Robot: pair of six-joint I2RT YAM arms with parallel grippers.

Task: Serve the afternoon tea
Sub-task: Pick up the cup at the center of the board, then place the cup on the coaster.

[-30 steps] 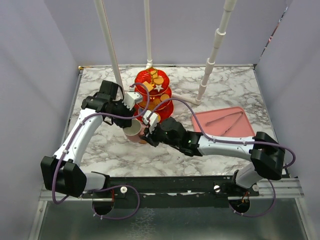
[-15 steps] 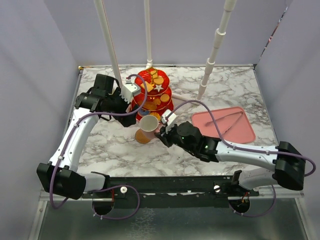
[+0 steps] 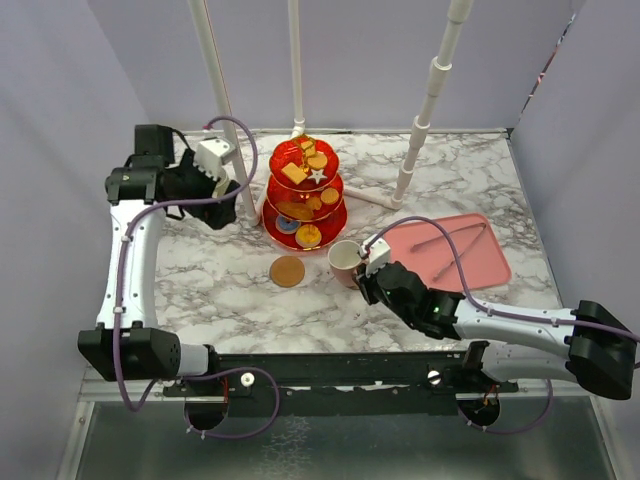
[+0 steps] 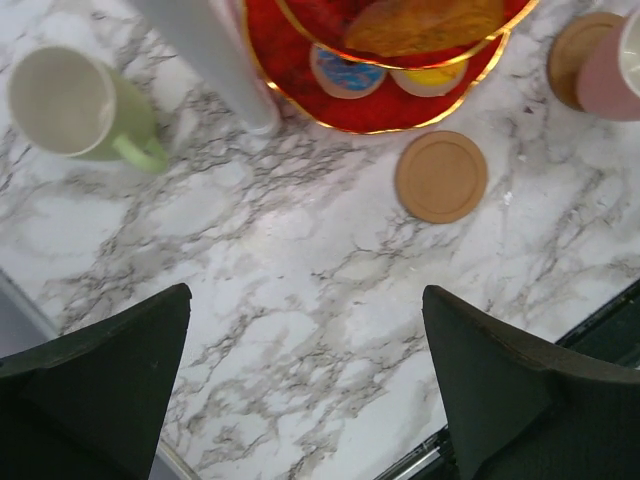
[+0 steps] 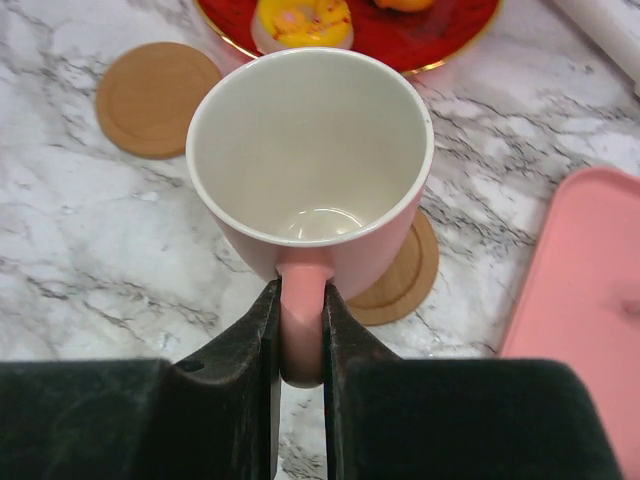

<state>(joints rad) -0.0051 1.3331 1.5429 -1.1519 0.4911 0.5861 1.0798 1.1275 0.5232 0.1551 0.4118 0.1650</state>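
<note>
The red three-tier stand (image 3: pixel 305 195) with cookies stands mid-table; its bottom tier (image 4: pixel 380 85) shows in the left wrist view. My right gripper (image 5: pixel 300 290) is shut on the handle of the upright, empty pink mug (image 5: pixel 310 150), which is over a brown coaster (image 5: pixel 400 275); I cannot tell whether they touch. In the top view the pink mug (image 3: pixel 346 262) sits right of the bare second coaster (image 3: pixel 288 271). My left gripper (image 4: pixel 305 295) is open and empty, raised high at the left (image 3: pixel 228 205). The pale green mug (image 4: pixel 75 105) stands left of the stand.
A pink tray (image 3: pixel 450 250) holding tongs (image 3: pixel 455 240) lies to the right, close to the right arm. White poles (image 3: pixel 225 110) rise beside and behind the stand, and another (image 3: pixel 425 110) leans at the back right. Grey walls enclose the table.
The left gripper opened and pulled up and back to the left. The right gripper carried the pink mug rightward off the first coaster to over the other one.
</note>
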